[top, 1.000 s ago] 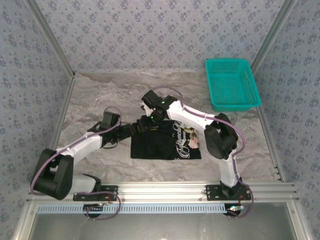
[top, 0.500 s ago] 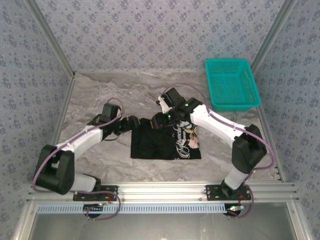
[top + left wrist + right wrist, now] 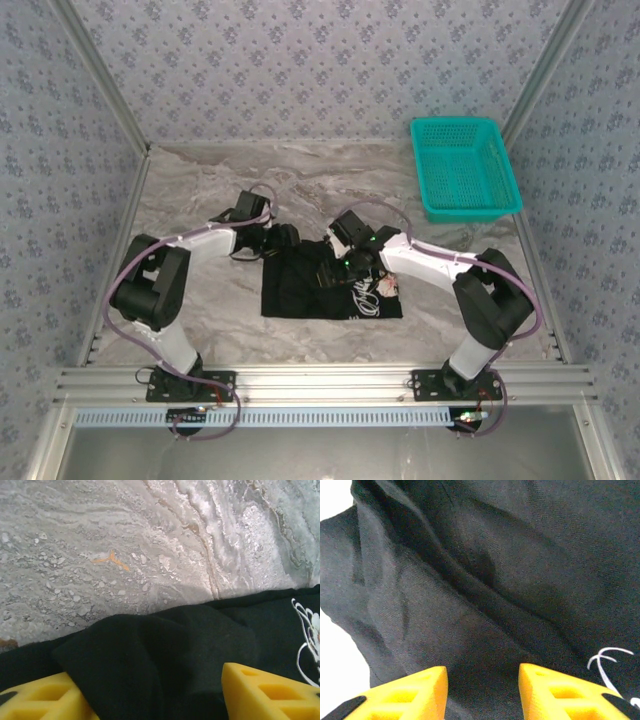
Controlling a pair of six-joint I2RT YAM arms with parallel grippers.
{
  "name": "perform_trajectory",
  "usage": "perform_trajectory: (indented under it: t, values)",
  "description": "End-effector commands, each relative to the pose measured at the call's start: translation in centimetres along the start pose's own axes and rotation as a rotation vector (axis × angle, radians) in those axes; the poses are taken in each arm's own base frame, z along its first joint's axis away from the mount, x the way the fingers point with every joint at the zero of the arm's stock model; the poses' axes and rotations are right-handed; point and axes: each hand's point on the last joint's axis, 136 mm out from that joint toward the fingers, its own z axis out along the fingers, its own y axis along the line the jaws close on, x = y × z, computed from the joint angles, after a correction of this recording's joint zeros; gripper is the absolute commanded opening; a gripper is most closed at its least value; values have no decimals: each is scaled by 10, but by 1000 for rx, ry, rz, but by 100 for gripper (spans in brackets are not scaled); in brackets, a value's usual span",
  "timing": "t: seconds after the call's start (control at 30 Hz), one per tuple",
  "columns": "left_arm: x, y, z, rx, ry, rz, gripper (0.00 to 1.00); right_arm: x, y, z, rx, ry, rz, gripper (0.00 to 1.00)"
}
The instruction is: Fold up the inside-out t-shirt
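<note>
**marble_fan:** Top cam first. The black soft cloth t-shirt with the floral print (image 3: 290, 292) lies mid-worktop on the grey marbled worktop (image 3: 200, 190). The teal plastic mesh basket (image 3: 465, 170) is way off at the far right corner. The left claw (image 3: 285, 238) is at the shirt's far left corner, and the right claw (image 3: 335, 272) is over its middle.

**yam_watcher:** Left wrist cam: the left claw (image 3: 160, 692) has its yellow fingers (image 3: 270, 692) apart with a hump of shirt (image 3: 175, 645) between them. Pinched or loose? Honestly can't tell.

**marble_fan:** Right wrist cam is the same deal. The right claw (image 3: 482, 690) has a narrower gap, with a ridge of black cloth (image 3: 520, 555) running into it. Can't tell if it's gripping either.
</note>
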Motion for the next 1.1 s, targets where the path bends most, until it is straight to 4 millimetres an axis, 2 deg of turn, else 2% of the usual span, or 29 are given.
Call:
perform_trajectory:
  t: [0.0,0.13,0.27,0.43,0.57,0.67,0.73,0.83,0.93,1.0,1.07]
  values:
    - [-4,-1,-3,4,-4,-2,49,8,0,5,-4,12,-17,41]
    - [-15,11,-11,-3,-30,-23,33,18,5,2,-32,30,-79,34]
    - [-23,24,-19,-25,-49,-27,23,30,24,-4,-124,58,-182,30]
    - [-29,39,-22,-54,-62,-42,17,41,49,-15,-227,66,-320,30]
    - [-36,42,-30,-77,-92,-33,17,34,64,-34,-302,-8,-359,34]
    - [-37,41,-39,-85,-116,-31,23,17,43,-48,-216,-121,-286,41]
    - [-35,40,-42,-77,-123,-37,28,8,12,-53,-97,-168,-186,50]
    - [-33,39,-43,-73,-122,-42,32,9,-23,-51,3,-157,-67,60]
    - [-32,38,-43,-67,-120,-44,34,7,-25,-35,-8,-134,-53,67]
    - [-33,36,-44,-65,-121,-39,35,6,-19,-23,-24,-113,-63,67]
    - [-33,37,-46,-69,-122,-35,35,6,-11,-13,-50,-94,-76,62]
